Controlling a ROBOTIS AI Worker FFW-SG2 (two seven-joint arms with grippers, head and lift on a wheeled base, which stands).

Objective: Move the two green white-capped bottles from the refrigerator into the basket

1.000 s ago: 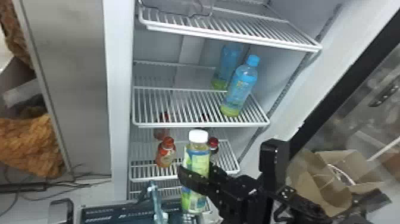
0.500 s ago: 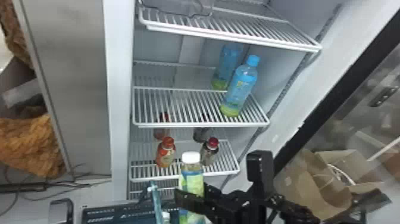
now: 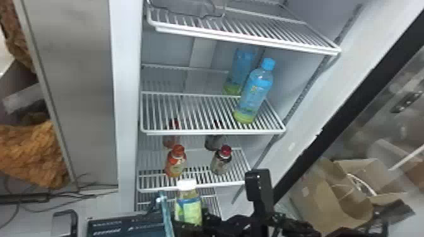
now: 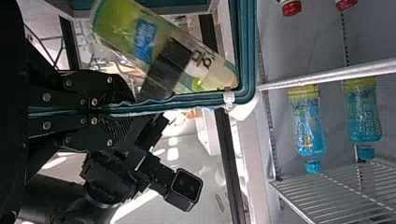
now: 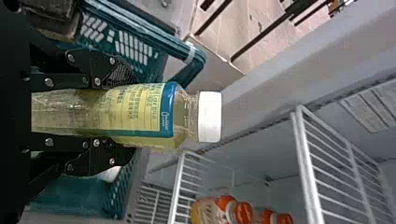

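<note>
White fridge (image 3: 126,94) behind, right gripper (image 3: 189,225) at bottom middle squeezing a white-capped bottle (image 3: 189,206), left gripper (image 4: 131,111) pinching the basket's (image 4: 248,46) edge.

Bottles (image 3: 255,89) stand on shelves (image 3: 205,132) in the refrigerator (image 3: 127,94), behind the basket (image 3: 167,217).

Head cam: up high, looks fwd & down into fridge (image 3: 126,94), farther back than wrist cams, w/ basket (image 3: 126,224) cut off at bottom edge. L wrist cam: v. close at basket, turned upside down, looks across it to fridge shelves (image 3: 208,131). R wrist cam: sideways, v. close on white-capped btl (image 3: 189,208), looks along it twd cap, shelves beyond. Head & L wrist share blue-capped btl (image 3: 254,94); head & R wrist share white-capped btl & orange-capped btl (image 3: 175,162); all 3 get part of basket & fridge
</note>
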